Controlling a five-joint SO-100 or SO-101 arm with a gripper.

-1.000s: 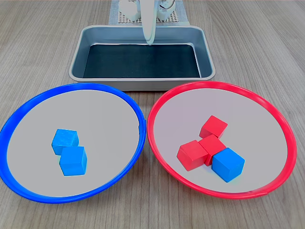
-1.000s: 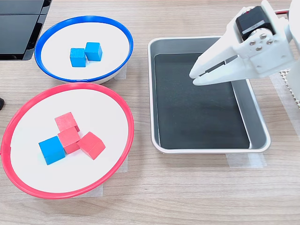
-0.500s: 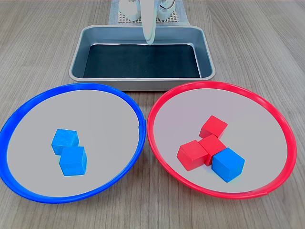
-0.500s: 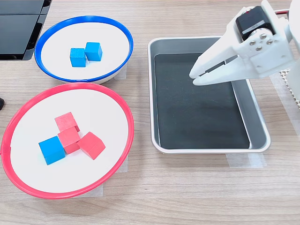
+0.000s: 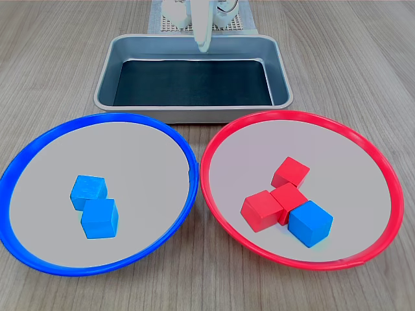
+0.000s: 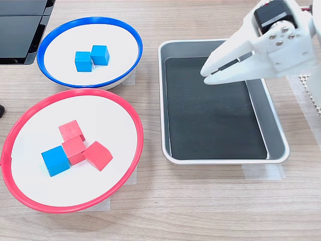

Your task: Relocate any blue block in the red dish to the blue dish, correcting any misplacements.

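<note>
The blue block point(image 5: 310, 223) point(image 6: 55, 160) lies inside the red dish point(image 5: 301, 115) point(image 6: 75, 91), touching a cluster of three red cubes point(image 5: 288, 194) point(image 6: 75, 145). The blue dish point(image 5: 104, 117) point(image 6: 90, 19) holds two more blue cubes point(image 5: 94, 206) point(image 6: 92, 57) side by side. My white gripper point(image 5: 203, 45) point(image 6: 205, 78) hangs above the metal tray point(image 5: 194, 111) point(image 6: 163, 100), well away from both dishes. Its jaws are together and hold nothing.
The rectangular tray has a dark floor and nothing in it. In the second exterior view it sits to the right of the two dishes. A black object point(image 6: 20, 25) fills that second exterior view's top left corner. Wood tabletop surrounds everything.
The gripper has lifted a little above the tray. The blocks and dishes have not moved.
</note>
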